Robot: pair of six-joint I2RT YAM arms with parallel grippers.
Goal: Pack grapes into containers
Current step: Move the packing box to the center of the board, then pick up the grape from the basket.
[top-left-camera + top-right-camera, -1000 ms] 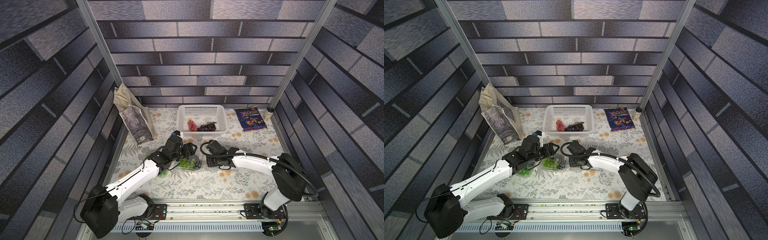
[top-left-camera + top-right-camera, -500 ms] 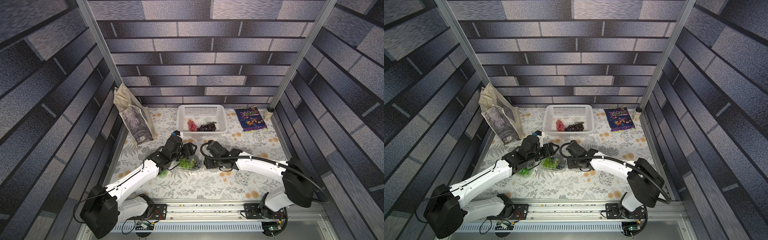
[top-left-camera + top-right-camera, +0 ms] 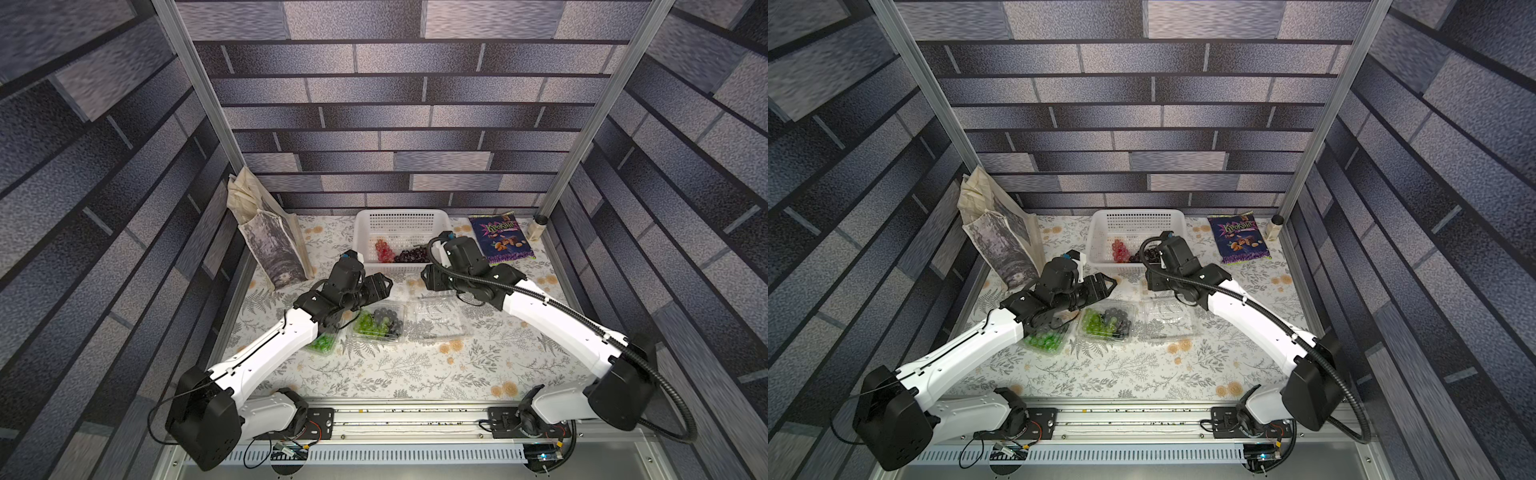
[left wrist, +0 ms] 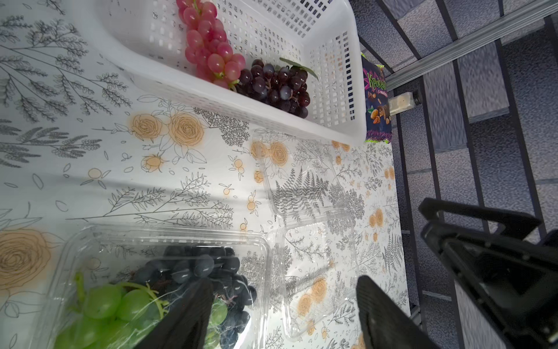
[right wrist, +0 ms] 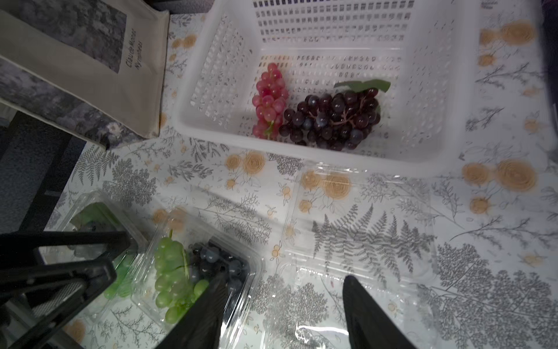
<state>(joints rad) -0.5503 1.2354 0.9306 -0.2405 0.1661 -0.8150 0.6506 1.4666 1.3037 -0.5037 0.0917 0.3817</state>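
Right wrist view showed the right gripper (image 5: 282, 284) wide and empty. The dark purple grape bunch (image 5: 330, 121) lay ahead in the white basket (image 5: 362, 158), its long axis along the jaw gap.

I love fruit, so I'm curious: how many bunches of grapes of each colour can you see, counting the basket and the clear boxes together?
Green bunches: 2
Black bunches: 2
Dark purple bunch: 1
Red bunch: 1
Total: 6
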